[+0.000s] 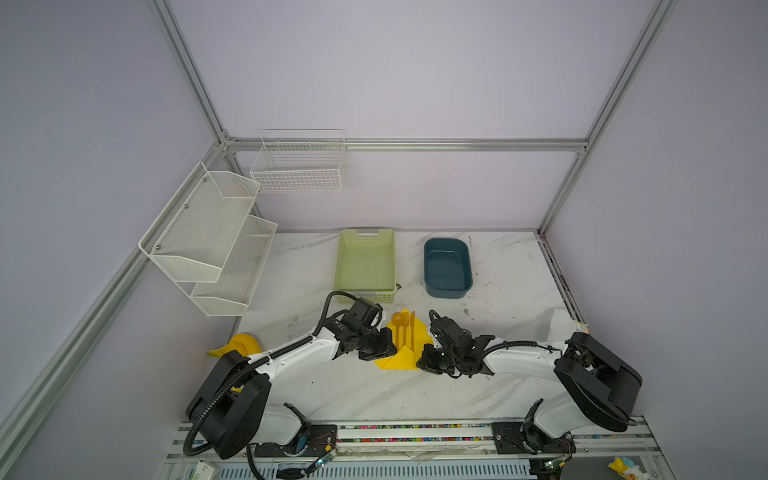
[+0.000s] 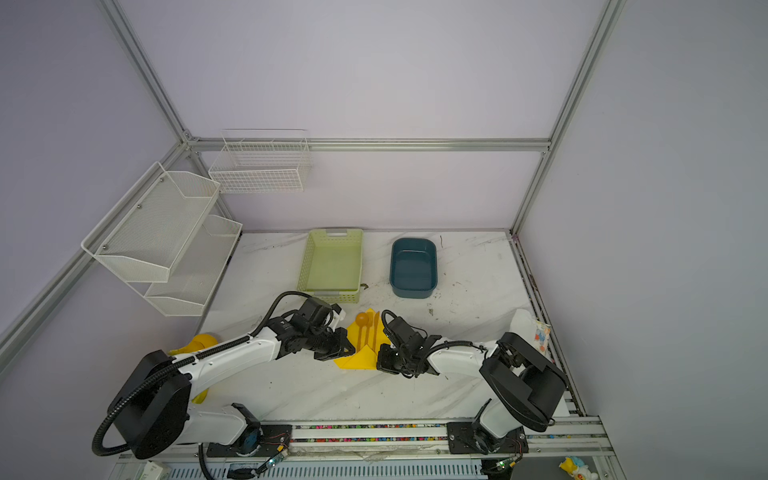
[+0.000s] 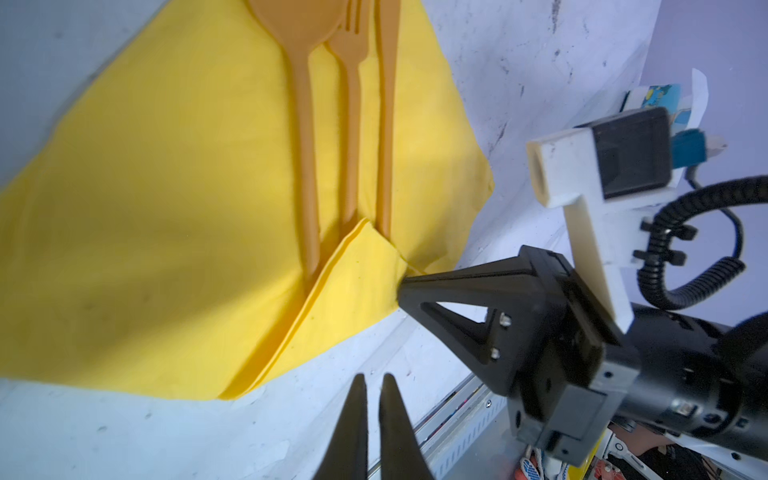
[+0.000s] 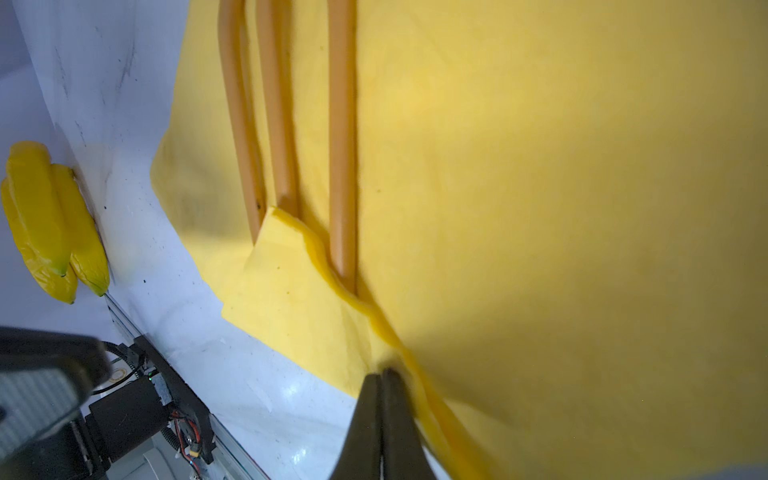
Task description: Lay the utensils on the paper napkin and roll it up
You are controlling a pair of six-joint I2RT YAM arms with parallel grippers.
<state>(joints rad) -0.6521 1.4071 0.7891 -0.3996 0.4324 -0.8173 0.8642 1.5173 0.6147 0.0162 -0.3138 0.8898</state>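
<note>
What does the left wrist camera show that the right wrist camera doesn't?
Only the left wrist view: the bowl of the spoon, the tines of the fork, and that the left hand is shut and empty. Only the right wrist view: the yellow banana toy. Both: the paper napkin, its flap folded over the spoon, fork and knife handles, and the right hand pinching that flap.

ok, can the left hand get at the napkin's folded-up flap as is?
Probably yes. The left hand, shut and empty, hovers just off the paper napkin, only bare table before the flap. The right hand sits at the flap's far corner, not between.
</note>
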